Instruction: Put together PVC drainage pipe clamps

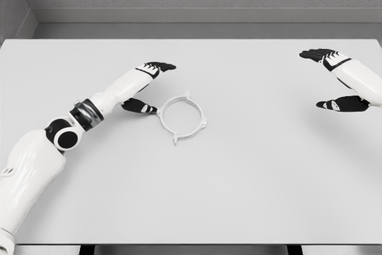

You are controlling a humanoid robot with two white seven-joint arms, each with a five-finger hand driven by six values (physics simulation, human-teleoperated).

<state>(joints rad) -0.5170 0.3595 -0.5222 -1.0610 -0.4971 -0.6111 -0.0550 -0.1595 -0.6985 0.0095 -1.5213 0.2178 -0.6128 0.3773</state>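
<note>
Nearest me is my left arm [36, 159], running up from the table's [250, 195] near left corner. The pipe clamp [182, 116], a white ring with small lugs, lies flat left of the table's middle. My left hand [145, 88] sits just to its left, fingers spread, thumb nearly at the rim, holding nothing. My right hand [339, 82] hovers open at the right edge, well apart. I judge the left should take it.
</note>
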